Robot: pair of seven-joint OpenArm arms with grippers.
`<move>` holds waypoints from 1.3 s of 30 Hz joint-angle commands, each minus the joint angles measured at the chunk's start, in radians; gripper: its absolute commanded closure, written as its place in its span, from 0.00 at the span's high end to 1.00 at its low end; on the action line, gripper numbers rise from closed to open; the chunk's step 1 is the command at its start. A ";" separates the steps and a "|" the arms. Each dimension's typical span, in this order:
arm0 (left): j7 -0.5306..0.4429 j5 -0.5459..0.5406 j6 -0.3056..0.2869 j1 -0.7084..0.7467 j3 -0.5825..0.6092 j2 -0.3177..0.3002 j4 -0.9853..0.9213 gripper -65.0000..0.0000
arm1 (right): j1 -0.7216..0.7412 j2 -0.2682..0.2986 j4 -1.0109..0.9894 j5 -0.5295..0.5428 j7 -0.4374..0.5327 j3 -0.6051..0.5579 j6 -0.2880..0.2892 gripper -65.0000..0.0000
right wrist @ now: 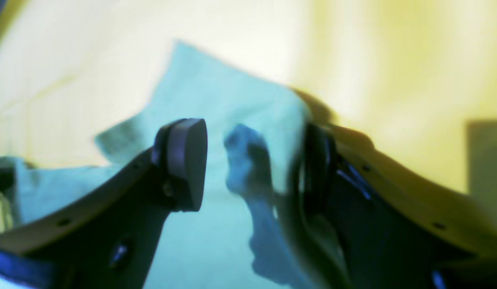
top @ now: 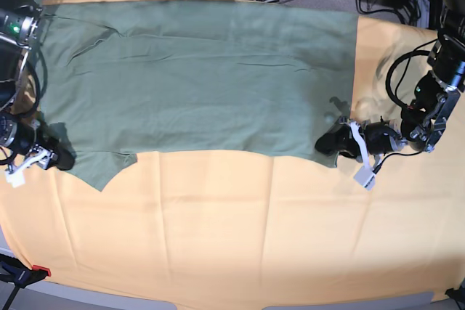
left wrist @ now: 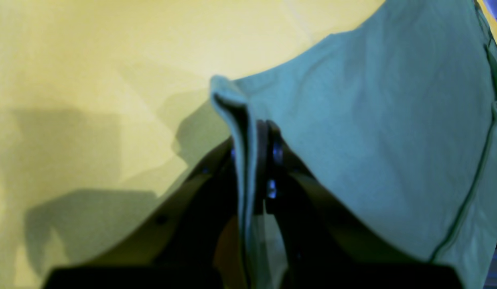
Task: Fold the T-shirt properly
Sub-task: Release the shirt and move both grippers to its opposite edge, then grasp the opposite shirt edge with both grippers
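T-shirt (top: 196,78) lies flat across the far half of the desk (top: 240,237). Left gripper (left wrist: 264,156) fingers pinch its near corner; right gripper (right wrist: 252,160) fingers stand wide around the other corner, not clamped. Close right first, then lift both evenly.

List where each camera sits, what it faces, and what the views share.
Base: overhead, looking down on the T-shirt spread over the orange-yellow cloth, both arms visible.
Left wrist: behind the left gripper, shut on a T-shirt fold.
Right wrist: behind the right gripper, jaws apart around bunched fabric.
All three show the T-shirt and cloth.
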 commanded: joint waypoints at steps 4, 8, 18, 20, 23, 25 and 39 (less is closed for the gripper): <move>0.004 0.000 -0.001 -0.022 -0.006 -0.015 0.005 0.00 | 0.022 0.007 0.010 0.006 0.003 0.002 -0.002 0.57; 0.004 0.000 -0.001 -0.022 -0.006 -0.015 0.005 0.00 | 0.022 0.009 0.010 -0.029 0.094 0.002 -0.002 0.34; -0.049 0.064 -0.001 -0.024 -0.104 -0.014 0.005 0.00 | 0.032 0.000 0.010 -0.159 0.269 0.002 -0.002 0.00; -0.050 0.076 -0.001 -0.034 -0.145 -0.014 0.005 0.00 | 0.045 0.000 0.010 -0.167 0.274 0.002 -0.002 0.00; -0.086 0.132 0.014 -0.058 -0.184 -0.008 0.005 0.00 | 0.083 -0.002 0.010 -0.221 0.294 0.002 -0.002 0.00; -0.138 0.175 0.019 -0.076 -0.188 0.000 0.005 0.00 | 0.114 -0.006 0.010 -0.248 0.312 0.002 -0.017 0.00; -0.239 0.425 -0.001 -0.087 -0.190 0.153 -0.026 0.00 | 0.180 -0.011 0.010 -0.363 0.332 -0.113 -0.002 0.00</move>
